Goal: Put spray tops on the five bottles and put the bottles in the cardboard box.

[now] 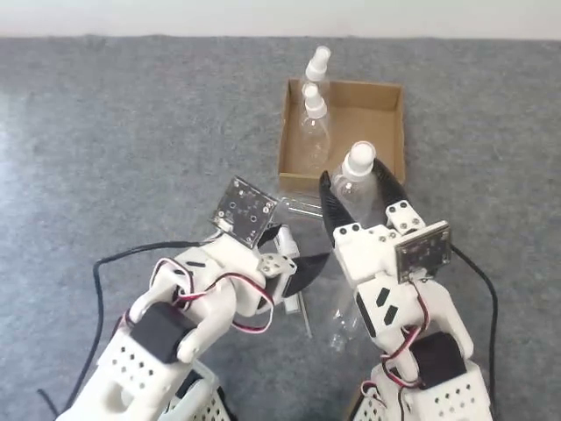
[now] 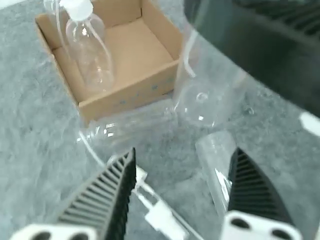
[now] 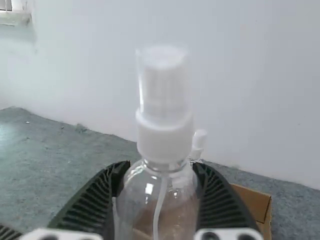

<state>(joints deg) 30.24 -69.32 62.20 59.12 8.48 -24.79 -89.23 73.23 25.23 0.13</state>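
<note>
My right gripper [image 1: 359,200] is shut on a clear bottle [image 1: 355,180] with a white spray top [image 3: 162,117], held upright over the near edge of the cardboard box [image 1: 390,132]. One capped bottle [image 1: 313,118] stands in the box, and another [image 1: 317,63] shows at its far left corner. My left gripper [image 2: 182,192] hangs open above the carpet, over a loose spray top [image 2: 161,216] with its tube. An uncapped bottle [image 2: 217,167] lies by one of its fingers, and another clear bottle [image 2: 127,125] lies along the box's near wall.
Grey carpet covers the table. The box's right half [image 2: 135,50] holds nothing. A white wall runs behind the far edge. Both arm bases and their cables crowd the near side.
</note>
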